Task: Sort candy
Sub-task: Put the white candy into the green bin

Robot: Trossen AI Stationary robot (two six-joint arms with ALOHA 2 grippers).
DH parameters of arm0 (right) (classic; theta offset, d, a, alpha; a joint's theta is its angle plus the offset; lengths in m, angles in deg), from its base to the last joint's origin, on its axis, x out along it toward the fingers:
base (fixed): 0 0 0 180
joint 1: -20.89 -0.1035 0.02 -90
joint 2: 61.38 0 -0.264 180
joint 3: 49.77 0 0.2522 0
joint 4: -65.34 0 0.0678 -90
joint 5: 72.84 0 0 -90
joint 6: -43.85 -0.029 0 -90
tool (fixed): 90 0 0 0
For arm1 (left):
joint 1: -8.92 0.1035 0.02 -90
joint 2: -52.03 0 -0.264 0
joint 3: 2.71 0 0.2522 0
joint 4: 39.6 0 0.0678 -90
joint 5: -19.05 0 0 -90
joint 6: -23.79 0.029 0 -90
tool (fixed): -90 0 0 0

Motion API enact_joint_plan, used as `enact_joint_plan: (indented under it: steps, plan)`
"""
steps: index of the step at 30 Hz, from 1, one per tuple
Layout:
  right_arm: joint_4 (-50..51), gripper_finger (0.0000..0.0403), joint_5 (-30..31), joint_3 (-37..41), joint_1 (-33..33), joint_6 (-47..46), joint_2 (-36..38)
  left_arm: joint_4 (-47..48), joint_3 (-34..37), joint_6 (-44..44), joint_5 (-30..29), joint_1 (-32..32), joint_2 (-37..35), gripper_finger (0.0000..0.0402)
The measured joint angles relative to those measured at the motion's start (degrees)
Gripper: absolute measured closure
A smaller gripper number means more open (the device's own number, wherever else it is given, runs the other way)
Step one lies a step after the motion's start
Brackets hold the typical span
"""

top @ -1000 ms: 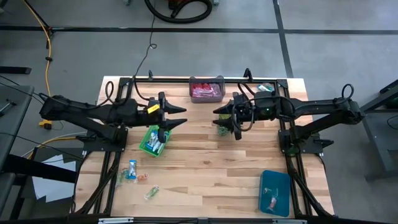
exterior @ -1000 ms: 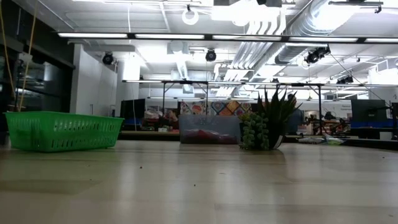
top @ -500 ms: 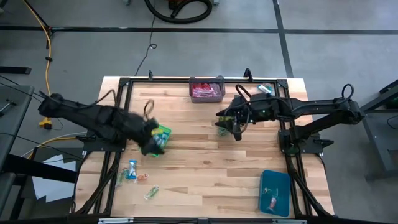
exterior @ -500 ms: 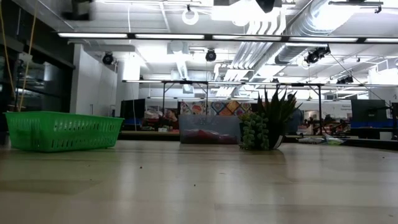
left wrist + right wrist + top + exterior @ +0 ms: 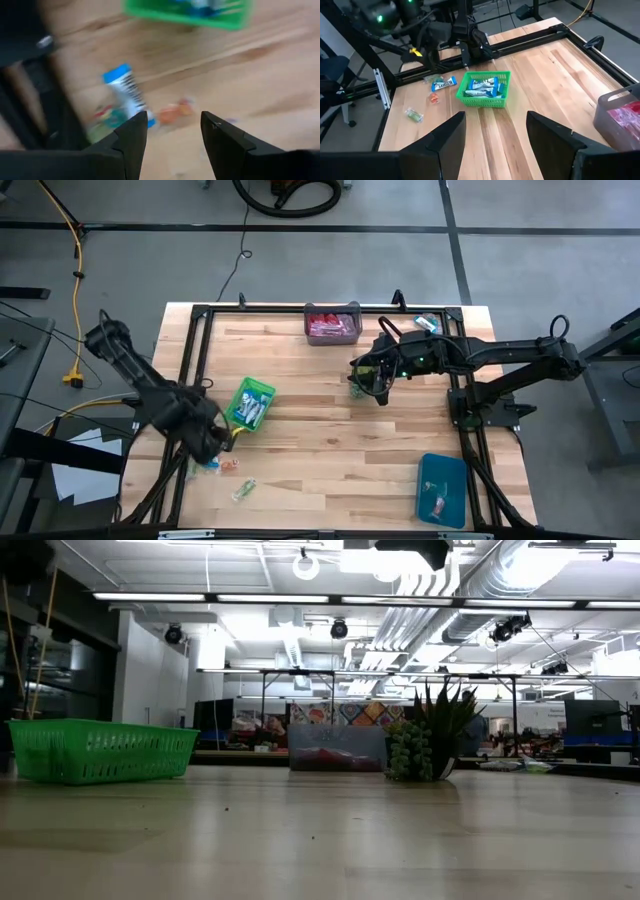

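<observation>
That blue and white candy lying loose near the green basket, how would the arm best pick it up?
From straight above, pinching across its narrow middle. The blue and white candy lies flat on the wooden table, long and thin, so its long sides probably suit the fingers best. The open left hand hovers just beside it.

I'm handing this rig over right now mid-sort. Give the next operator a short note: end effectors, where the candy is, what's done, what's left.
Left end effector: open, empty, low over the loose candy near the table's front left edge.
Right end effector: open, empty, raised near the small plant.
Sorted so far: blue-and-white pieces in the green bin, red ones in the clear bin at the back, one piece in the blue bin.
Left: the blue-and-white, orange and greenish pieces by the left end effector, plus one clear-wrapped candy nearer the front edge.
</observation>
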Motion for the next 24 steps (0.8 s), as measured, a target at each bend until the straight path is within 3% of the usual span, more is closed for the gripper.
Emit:
enact_joint_plan:
  steps: [5,9,15,24]
  plan:
    - [0.0,0.0199,0.0,0.0,0.0,0.1,0.0,0.3,1.2,-7.9,3.4,-4.6,5.9,0.0229]
    - [0.0,0.0199,0.0,0.0,0.0,1.1,0.0,-9.1,7.0,-10.5,4.0,-5.8,6.8,0.0229]
    - [0.0,0.0199,0.5,0.0,0.0,0.7,0.0,-17.8,15.4,-10.5,6.5,-3.1,6.8,0.0229]
    - [0.0,0.0199,0.7,0.0,0.0,-1.5,0.0,-19.5,19.7,-9.1,7.9,-0.9,6.7,0.0229]
